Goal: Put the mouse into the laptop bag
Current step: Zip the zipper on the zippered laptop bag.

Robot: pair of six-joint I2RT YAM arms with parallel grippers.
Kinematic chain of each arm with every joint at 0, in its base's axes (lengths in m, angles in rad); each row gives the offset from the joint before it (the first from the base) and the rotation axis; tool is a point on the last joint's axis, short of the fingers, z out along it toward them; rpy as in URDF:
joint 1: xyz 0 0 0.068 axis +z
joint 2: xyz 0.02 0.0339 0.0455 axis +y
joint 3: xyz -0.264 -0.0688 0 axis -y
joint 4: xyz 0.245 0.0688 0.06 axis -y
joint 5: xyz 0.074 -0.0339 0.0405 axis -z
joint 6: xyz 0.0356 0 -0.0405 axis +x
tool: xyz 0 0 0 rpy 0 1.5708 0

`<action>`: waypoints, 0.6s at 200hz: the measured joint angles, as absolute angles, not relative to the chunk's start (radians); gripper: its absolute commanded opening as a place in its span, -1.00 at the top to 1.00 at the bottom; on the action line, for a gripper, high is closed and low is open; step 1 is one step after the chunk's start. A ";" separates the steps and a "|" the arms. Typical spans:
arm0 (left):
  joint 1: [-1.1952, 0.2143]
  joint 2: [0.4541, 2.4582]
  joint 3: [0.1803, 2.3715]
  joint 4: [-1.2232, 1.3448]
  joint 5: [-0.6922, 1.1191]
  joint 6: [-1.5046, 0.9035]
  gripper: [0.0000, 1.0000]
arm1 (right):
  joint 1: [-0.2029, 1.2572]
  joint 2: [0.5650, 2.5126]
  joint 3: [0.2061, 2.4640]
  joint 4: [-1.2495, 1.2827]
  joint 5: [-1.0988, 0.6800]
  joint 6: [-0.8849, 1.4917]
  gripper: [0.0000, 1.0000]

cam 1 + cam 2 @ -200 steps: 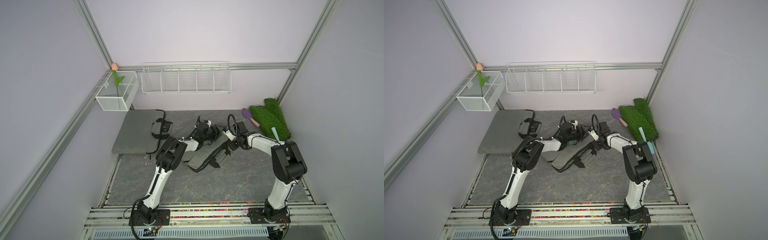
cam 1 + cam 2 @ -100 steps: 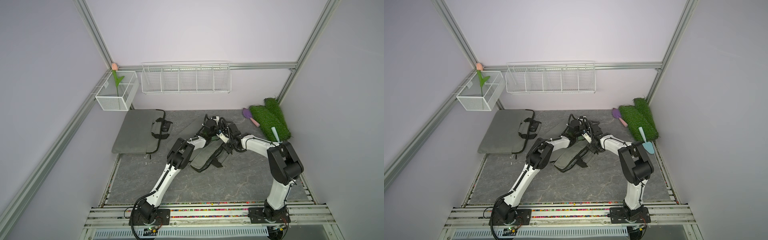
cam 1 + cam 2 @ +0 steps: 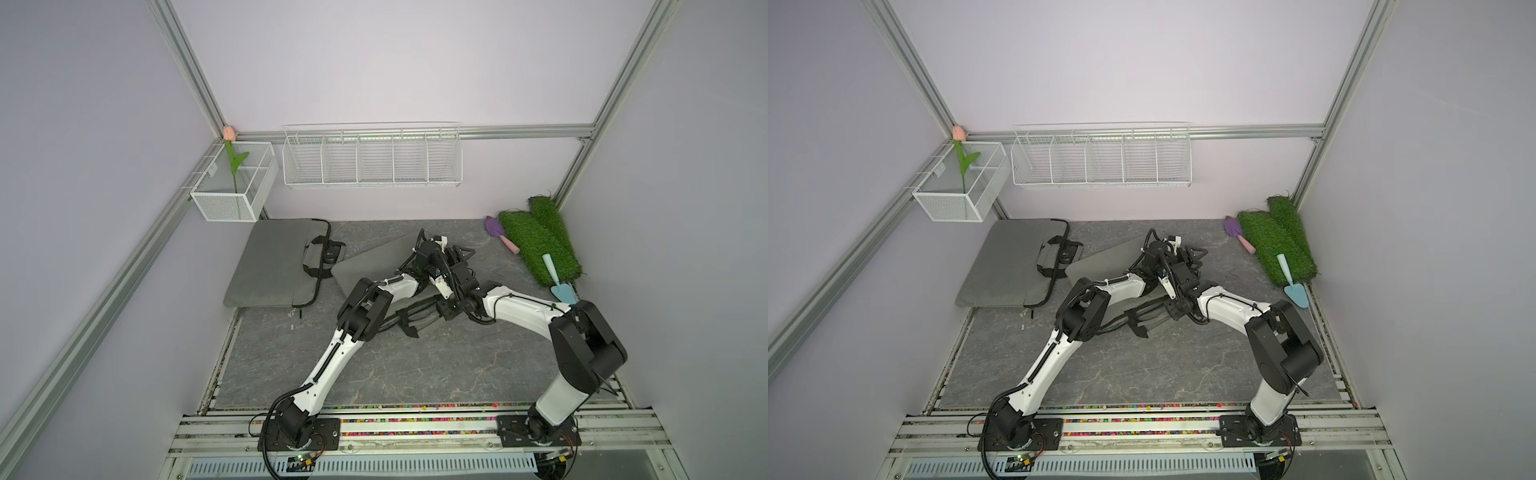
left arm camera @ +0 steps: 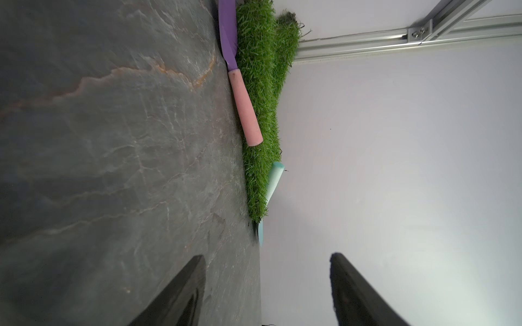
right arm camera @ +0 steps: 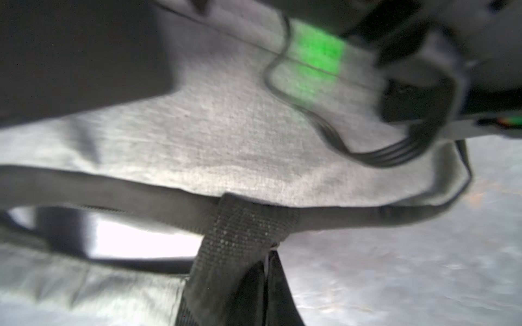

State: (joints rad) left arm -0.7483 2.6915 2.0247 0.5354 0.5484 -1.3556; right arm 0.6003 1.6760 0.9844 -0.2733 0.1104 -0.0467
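Black mouse (image 3: 332,252) lies on the flat grey bag (image 3: 270,262) by its handles, apart from both claws. At the laptop bag (image 3: 374,262), left claw (image 4: 267,282) gapes wide, empty; right claw (image 5: 268,271) is pinched tight on the bag's strap (image 5: 243,234)

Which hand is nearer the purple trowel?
Left. The left hand, open, faces the purple trowel from mid-table; the right hand is nearer the front, shut on the bag strap.

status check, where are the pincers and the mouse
Left pincer open, empty. Right pincer shut on the laptop bag strap. Mouse untouched, by the second grey bag's handles. Nothing on top of it.
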 measured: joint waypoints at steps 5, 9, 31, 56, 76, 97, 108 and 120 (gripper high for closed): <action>-0.752 2.692 2.025 0.532 0.550 -1.353 -0.39 | 0.604 1.666 0.959 -0.254 0.100 -0.034 0.87; -0.754 2.692 2.025 0.528 0.550 -1.351 -0.38 | 0.606 1.661 0.944 -0.244 0.094 -0.025 0.87; -0.762 2.692 2.025 0.510 0.551 -1.341 -0.38 | 0.628 1.639 0.865 -0.174 0.076 0.002 0.87; -0.763 2.692 2.025 0.489 0.554 -1.337 -0.37 | 0.708 1.586 0.812 -0.123 0.123 -0.006 0.87; -0.763 2.699 2.028 0.479 0.554 -1.333 -0.37 | 0.762 1.547 0.752 -0.046 0.125 -0.020 0.87; -0.762 2.708 2.028 0.469 0.557 -1.330 -0.34 | 0.834 1.561 0.725 -0.002 0.168 -0.047 0.87; -0.762 2.708 2.027 0.464 0.555 -1.326 -0.34 | 0.877 1.590 0.745 -0.004 0.199 -0.060 0.87; -0.761 2.708 2.024 0.457 0.554 -1.322 -0.34 | 0.909 1.623 0.780 -0.014 0.206 -0.066 0.87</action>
State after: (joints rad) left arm -0.7609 2.7079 2.0243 0.4572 0.5545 -1.3216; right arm 0.9092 1.6234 0.7795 -0.0135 0.2062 -0.0658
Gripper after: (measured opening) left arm 0.671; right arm 0.069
